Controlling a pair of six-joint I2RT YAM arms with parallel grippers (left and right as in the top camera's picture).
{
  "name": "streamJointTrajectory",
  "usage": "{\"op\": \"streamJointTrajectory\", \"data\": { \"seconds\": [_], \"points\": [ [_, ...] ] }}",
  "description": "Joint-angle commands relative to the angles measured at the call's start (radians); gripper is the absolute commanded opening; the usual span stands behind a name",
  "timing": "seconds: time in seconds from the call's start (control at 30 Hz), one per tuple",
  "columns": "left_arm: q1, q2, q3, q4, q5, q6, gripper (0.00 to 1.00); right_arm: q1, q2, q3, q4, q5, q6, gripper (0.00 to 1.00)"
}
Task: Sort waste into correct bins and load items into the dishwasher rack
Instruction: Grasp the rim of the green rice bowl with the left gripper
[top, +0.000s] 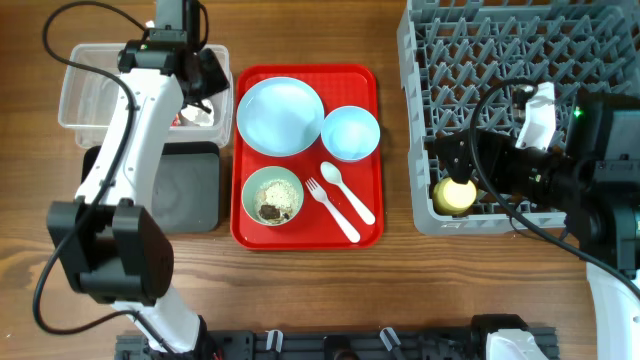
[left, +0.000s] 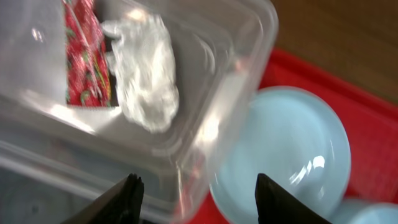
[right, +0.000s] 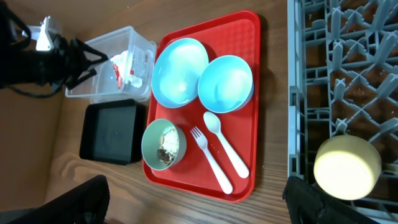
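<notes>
The red wrapper (left: 84, 56) and white tissue (left: 146, 74) lie in the clear tub (top: 90, 95). My left gripper (left: 197, 186) is open and empty, over the tub's corner beside the pale blue plate (top: 279, 116). The blue bowl (top: 350, 132), the mint bowl (top: 272, 195) with food scraps (top: 272, 205), the fork (top: 333, 210) and the spoon (top: 348, 192) lie on the red tray (top: 365, 80). The yellow cup (right: 346, 167) sits in the grey rack's (top: 520, 60) front left corner. My right gripper (right: 196, 205) is open and empty, above the rack's left side.
The black tray (top: 190, 185) sits in front of the clear tub, left of the red tray. Bare wood shows between the red tray and the rack, and along the table's front edge (top: 320, 290). The left arm (top: 130, 150) reaches over the black tray.
</notes>
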Motion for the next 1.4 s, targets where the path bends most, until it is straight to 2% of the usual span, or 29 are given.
{"op": "streamJointTrajectory", "data": {
  "seconds": [0.0, 0.07, 0.17, 0.3, 0.4, 0.47, 0.57, 0.8, 0.9, 1.07, 1.23, 1.37],
  "points": [
    [-0.089, -0.138, 0.009, -0.100, 0.089, 0.019, 0.57, 0.005, 0.006, 0.009, 0.001, 0.021, -0.016, 0.93],
    [-0.162, -0.177, 0.009, -0.188, 0.088, 0.016, 0.56, 0.005, 0.006, 0.009, 0.002, 0.021, -0.017, 0.93],
    [-0.269, -0.187, 0.003, -0.315, 0.084, -0.048, 0.54, 0.005, 0.006, 0.009, 0.001, 0.033, -0.016, 0.93],
    [-0.378, -0.186, -0.071, -0.352, 0.080, -0.136, 0.52, 0.005, 0.006, 0.009, 0.001, 0.036, -0.016, 0.94],
    [-0.460, -0.186, -0.182, -0.289, 0.065, -0.217, 0.49, 0.005, 0.006, 0.009, 0.000, 0.036, -0.007, 0.95],
    [-0.502, -0.186, -0.268, -0.208, 0.061, -0.248, 0.43, 0.005, 0.006, 0.009, 0.001, 0.035, 0.010, 0.95],
    [-0.541, -0.186, -0.383, -0.091, 0.058, -0.248, 0.38, 0.005, 0.006, 0.009, 0.000, 0.035, 0.010, 0.95],
    [-0.546, -0.185, -0.598, 0.133, 0.047, -0.243, 0.36, 0.005, 0.006, 0.009, -0.003, 0.035, 0.010, 0.95],
    [-0.546, -0.185, -0.626, 0.177, 0.042, -0.222, 0.32, 0.005, 0.006, 0.009, -0.002, 0.035, 0.010, 0.95],
    [-0.546, -0.184, -0.628, 0.195, 0.043, -0.179, 0.20, 0.005, 0.006, 0.009, -0.003, 0.036, 0.009, 0.95],
    [-0.547, -0.145, -0.628, 0.195, 0.043, -0.107, 0.18, 0.005, 0.006, 0.009, -0.003, 0.036, 0.009, 0.95],
    [-0.546, -0.128, -0.627, 0.197, 0.043, -0.107, 0.04, 0.005, 0.006, 0.009, -0.006, 0.036, 0.009, 0.95]
  ]
}}
